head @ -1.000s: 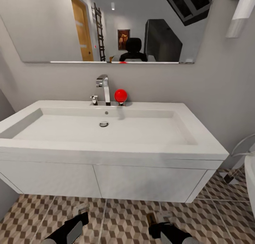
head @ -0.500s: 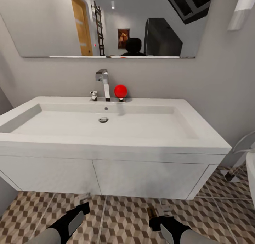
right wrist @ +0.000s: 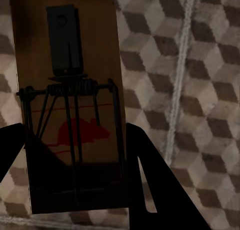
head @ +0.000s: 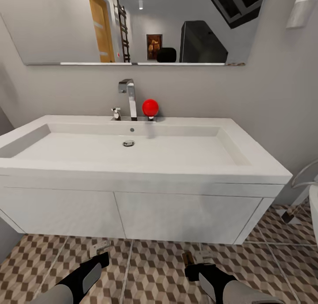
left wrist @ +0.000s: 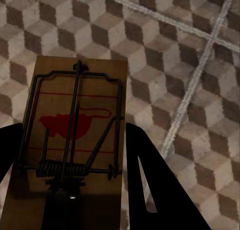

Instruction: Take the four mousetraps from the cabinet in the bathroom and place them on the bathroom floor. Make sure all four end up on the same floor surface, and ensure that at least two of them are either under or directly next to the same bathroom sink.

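Placement step: left end effector [head: 100, 252] and right end effector [head: 194, 260] each grip a mousetrap [left wrist: 75, 140] before the bathroom sink [head: 132, 156]; next, lower both to the bathroom floor [head: 159, 273].

We see a white bathroom sink [head: 132, 158] on a white vanity [head: 132, 213], with a chrome faucet [head: 128, 96] and a bright red ball [head: 150, 106] beside it. The wall [head: 274, 96] is pale grey. The bathroom floor [head: 159, 273] carries a cube pattern in brown, beige and cream, crossed by pale grout lines. Each mousetrap is a tan wooden board with dark metal wire and a red mouse print: one [left wrist: 75, 140] between the black fingers of the left claw [left wrist: 75, 190], the other [right wrist: 70, 104] at the black right claw [right wrist: 75, 190]. In the mirror [head: 132, 24] we see an orange-brown door.
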Controlling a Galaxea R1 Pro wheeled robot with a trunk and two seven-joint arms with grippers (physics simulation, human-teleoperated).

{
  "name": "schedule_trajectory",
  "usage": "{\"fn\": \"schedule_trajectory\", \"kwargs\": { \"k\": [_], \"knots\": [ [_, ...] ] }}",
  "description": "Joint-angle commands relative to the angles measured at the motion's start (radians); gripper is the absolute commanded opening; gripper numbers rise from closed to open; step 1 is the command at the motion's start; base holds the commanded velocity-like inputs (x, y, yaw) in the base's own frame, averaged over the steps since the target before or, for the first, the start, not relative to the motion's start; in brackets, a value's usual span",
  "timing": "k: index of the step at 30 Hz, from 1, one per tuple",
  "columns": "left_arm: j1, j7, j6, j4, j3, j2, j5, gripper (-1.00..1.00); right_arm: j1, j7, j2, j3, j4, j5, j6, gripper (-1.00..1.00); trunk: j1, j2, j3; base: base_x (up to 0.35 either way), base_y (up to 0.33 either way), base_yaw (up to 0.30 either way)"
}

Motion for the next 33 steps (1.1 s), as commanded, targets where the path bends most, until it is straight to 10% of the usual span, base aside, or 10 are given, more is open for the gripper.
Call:
{"fn": "schedule_trajectory", "kwargs": {
  "k": [1,33],
  "knots": [
    [0.0,0.007,0.007,-0.003,-0.008,0.001,0.002,-1.0,0.0,-0.004,0.001,0.0,-0.001,0.004,0.005,-1.0,0.004,-0.008,-0.004,0.0,0.0,0.0],
    [0.0,0.009,0.006,-0.001,-0.009,0.001,0.002,-1.0,0.004,0.012,0.002,0.005,0.007,0.011,-0.156,-1.0,0.126,-0.232,-0.104,0.0,0.0,0.0]
  ]
}}
